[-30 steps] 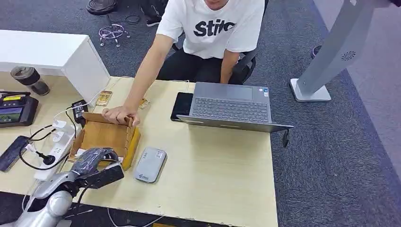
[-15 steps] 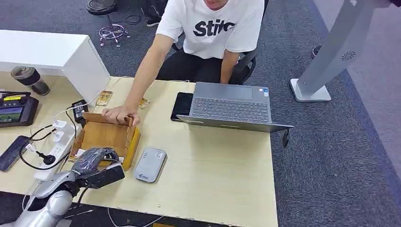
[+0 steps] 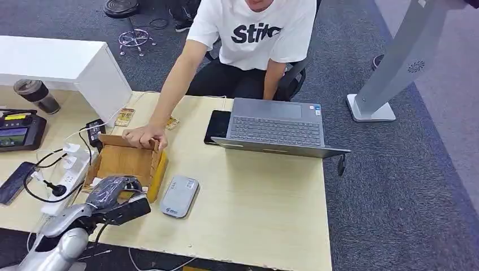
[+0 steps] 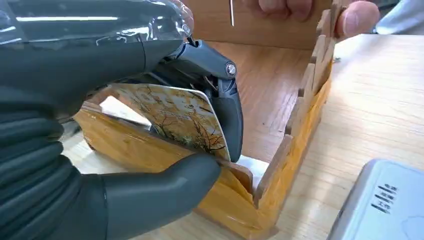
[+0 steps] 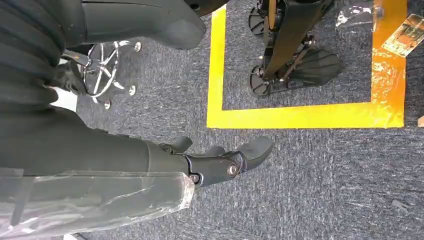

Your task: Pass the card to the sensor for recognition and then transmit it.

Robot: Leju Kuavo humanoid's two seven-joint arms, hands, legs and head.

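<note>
The left hand (image 3: 116, 195) has stayed still, pinching the thin, stiff tree-patterned plastic card (image 4: 175, 120) by its edge. The card looks light and slippery, best held firmly across its flat faces. The right hand (image 5: 220, 162) hangs apart, empty.

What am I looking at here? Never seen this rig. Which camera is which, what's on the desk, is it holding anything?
It is a two-legged humanoid robot with two arms and fingered hands. The wide picture is from its head, looking down at a desk. The other two come from cameras at its wrists.

The left hand is at a cardboard box and pinches a patterned card between thumb and fingers. The right hand hangs above the carpet, holding nothing, fingers apart.

Beside the box lies a grey card reader, presumably the sensor. Further back are a laptop and a dark tablet. A seated person's hand rests on the box's far edge.
</note>
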